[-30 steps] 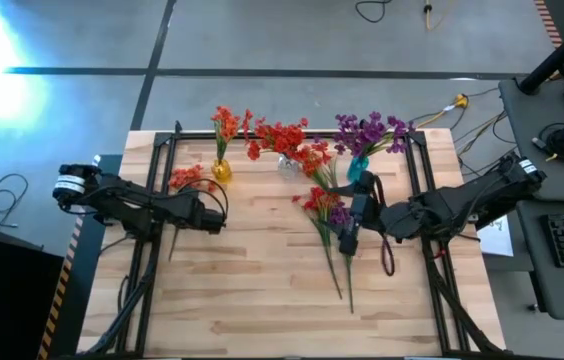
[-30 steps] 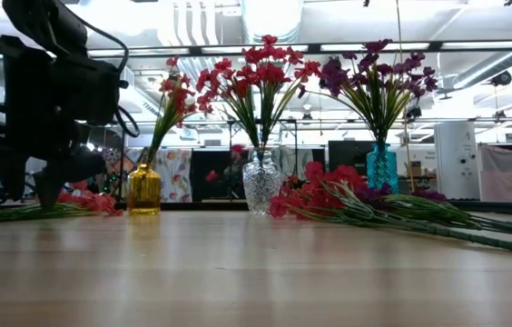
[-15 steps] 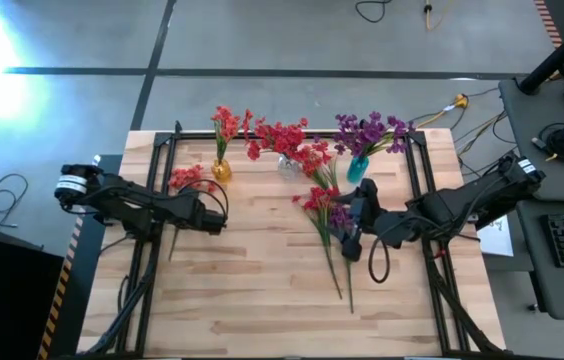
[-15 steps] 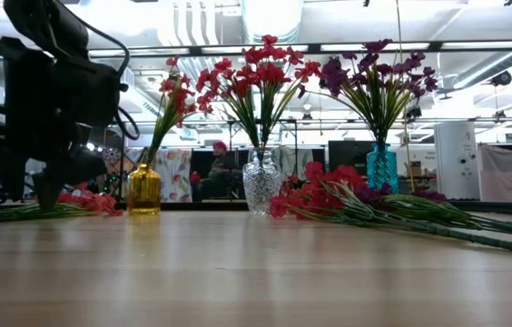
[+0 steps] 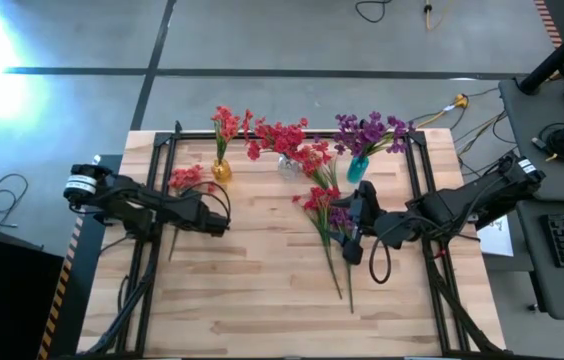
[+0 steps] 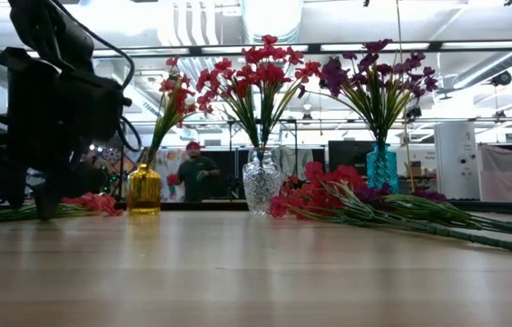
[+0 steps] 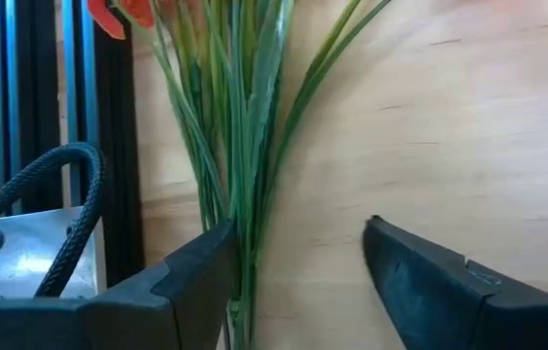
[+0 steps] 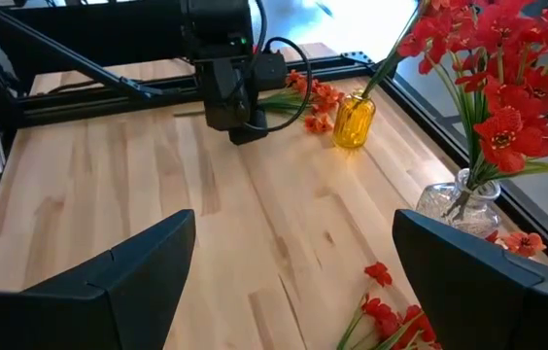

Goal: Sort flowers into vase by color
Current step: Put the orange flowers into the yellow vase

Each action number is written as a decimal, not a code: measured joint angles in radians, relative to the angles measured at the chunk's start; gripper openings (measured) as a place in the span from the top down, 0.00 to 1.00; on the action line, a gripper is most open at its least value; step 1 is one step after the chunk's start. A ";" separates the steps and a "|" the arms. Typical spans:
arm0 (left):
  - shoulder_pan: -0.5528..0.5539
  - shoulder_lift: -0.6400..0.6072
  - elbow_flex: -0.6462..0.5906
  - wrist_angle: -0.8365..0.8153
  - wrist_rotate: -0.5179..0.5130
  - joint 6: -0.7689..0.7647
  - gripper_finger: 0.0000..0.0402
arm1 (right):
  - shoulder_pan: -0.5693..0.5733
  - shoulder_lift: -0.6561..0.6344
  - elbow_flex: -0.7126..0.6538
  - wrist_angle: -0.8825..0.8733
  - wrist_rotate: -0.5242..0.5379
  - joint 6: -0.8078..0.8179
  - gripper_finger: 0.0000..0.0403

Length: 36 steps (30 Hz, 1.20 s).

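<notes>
Dark left gripper (image 5: 214, 222) sits low over the table's (image 5: 252, 300) left side, arm stretched in from the left edge, fingers (image 7: 196, 277) parted. In the left wrist view a bunch of green stems (image 7: 240, 146) runs alongside the inner face of one finger, apparently touching it; the other finger stands clear on bare wood, so nothing is clamped. Those stems belong to the orange sprig (image 5: 188, 178) lying flat by the left rail, blossoms just beside the yellow vase (image 5: 221, 170).

Right gripper (image 5: 354, 232) reaches in from the right edge, hanging above the table, fingers (image 8: 109, 282) spread wide and holding nothing. Loose pile (image 5: 327, 215) of red and purple sprigs lies on the wood directly at its tip, stems trailing toward the front edge.

Along the back edge: yellow vase holds orange-red flowers (image 5: 225, 122), clear vase (image 6: 261, 184) in the middle holds red ones (image 5: 284, 137), teal vase (image 5: 358, 168) on the right holds purple ones (image 5: 367, 130). All three stand upright.

Person (image 6: 198, 173) visible in the room behind, low view.
</notes>
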 joint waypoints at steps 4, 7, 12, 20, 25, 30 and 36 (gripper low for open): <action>0.000 0.034 0.000 0.007 -0.004 -0.008 0.43 | 0.000 0.000 0.000 -0.001 0.000 -0.009 0.16; 0.002 0.061 0.000 0.015 -0.006 -0.018 0.43 | 0.000 0.000 0.000 -0.002 0.001 -0.017 0.16; 0.003 0.112 0.000 0.029 -0.007 -0.027 0.43 | 0.000 0.000 0.000 -0.002 0.003 -0.031 0.16; 0.002 0.175 0.014 0.021 -0.017 -0.033 0.43 | 0.000 0.000 -0.001 -0.002 0.004 -0.042 0.17; 0.004 0.167 0.065 0.023 0.007 -0.001 0.46 | 0.000 0.000 -0.001 -0.002 0.004 -0.054 0.17; 0.003 0.165 0.115 0.018 0.037 0.048 0.50 | 0.000 0.000 -0.001 -0.003 0.004 -0.067 0.17; -0.031 0.160 0.181 0.033 0.193 0.156 0.52 | 0.000 0.000 -0.001 -0.034 0.004 -0.068 0.18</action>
